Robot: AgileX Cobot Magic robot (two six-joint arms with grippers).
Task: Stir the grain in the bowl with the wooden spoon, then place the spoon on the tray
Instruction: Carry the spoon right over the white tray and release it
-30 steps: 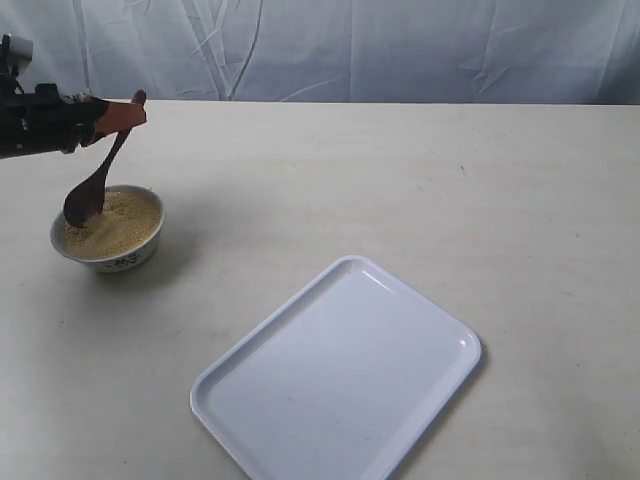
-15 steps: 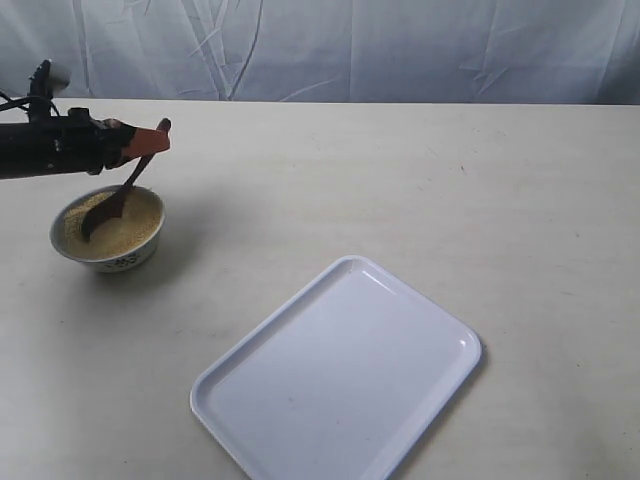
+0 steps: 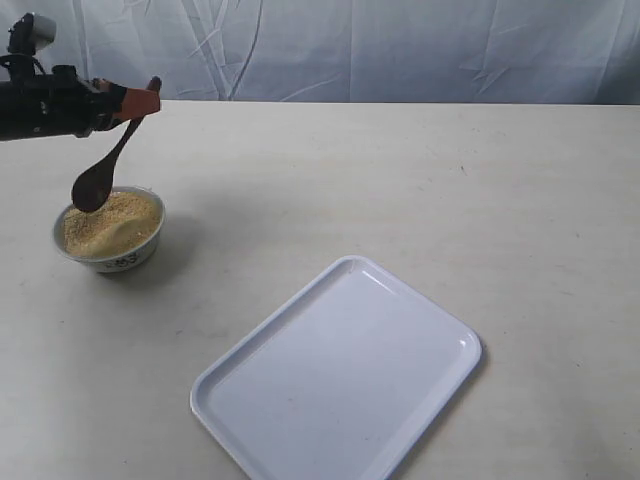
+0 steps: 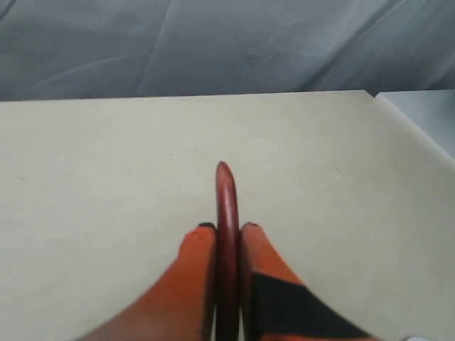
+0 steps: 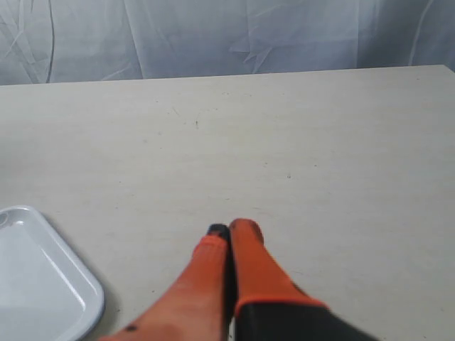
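Observation:
The small white bowl (image 3: 128,255) stands at the table's left with a mound of yellow-tan grain (image 3: 112,223) in it. My left gripper (image 3: 147,99) is shut on the handle of the dark wooden spoon (image 3: 105,166), high above the bowl. The spoon hangs slanted, its scoop just over the bowl's far rim, clear of the grain. In the left wrist view the spoon handle (image 4: 226,213) shows pinched between the orange fingers (image 4: 195,263) of the left gripper (image 4: 227,229). The big white tray (image 3: 340,375) lies at the front centre. My right gripper (image 5: 229,229) is shut and holds nothing, over bare table.
A pale wrinkled cloth (image 3: 400,50) hangs behind the table's far edge. A corner of the tray (image 5: 43,284) shows in the right wrist view. The right arm is out of the exterior view.
The spoon was dipped in the grain half a second ago. Now the left gripper has risen and the scoop hangs above the bowl's rim.

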